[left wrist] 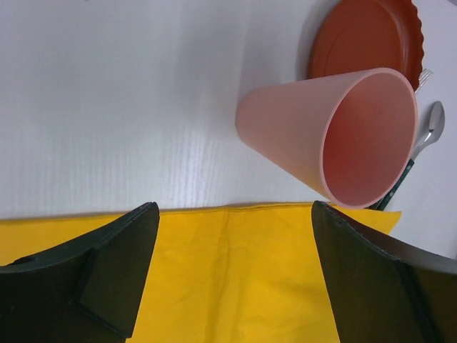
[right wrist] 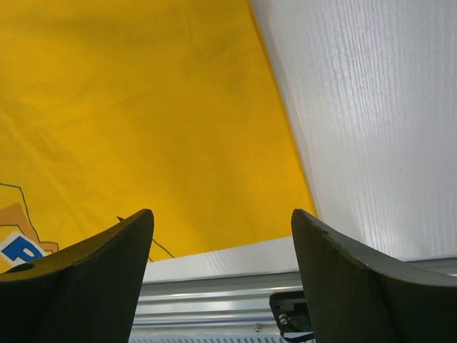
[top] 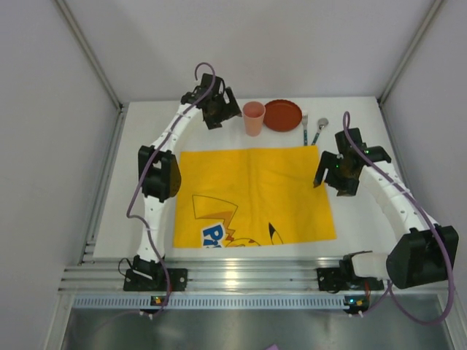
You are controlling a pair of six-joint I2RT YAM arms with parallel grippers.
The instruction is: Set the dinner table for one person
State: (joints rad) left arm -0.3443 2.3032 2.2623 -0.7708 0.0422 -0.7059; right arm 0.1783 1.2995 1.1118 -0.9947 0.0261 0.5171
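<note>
While both arms are reaching out over it, the dinner table (top: 142, 146) is showing as a large, flat, matte white rectangle with a faint grain, and silver rails (top: 219, 275) are running along its near side.

- Left gripper (top: 222, 111): it is hovering over the table's far-left part, jaws spread wide and gripping nothing. In its wrist view the bare white top (left wrist: 107, 107) is lying just beyond the fingertips (left wrist: 146, 214).
- Yellow cartoon-print mat (top: 252, 193): it is covering the middle of the table, and its far edge is passing under the left gripper.
- Pink cup (top: 253, 118): it is standing on the white surface just past the mat's far edge, just right of the left gripper.
- Red plate (top: 282, 114): it is sitting right beside the cup, at the table's far side.
- Fork (top: 305, 127) and spoon (top: 319, 130): they are lying side by side right of the plate.
- Right gripper (top: 328, 179): it is hanging over the mat's right edge, jaws wide apart and empty. Its wrist view is showing the mat on the left, white table (right wrist: 378, 107) on the right and the near rail below.
</note>
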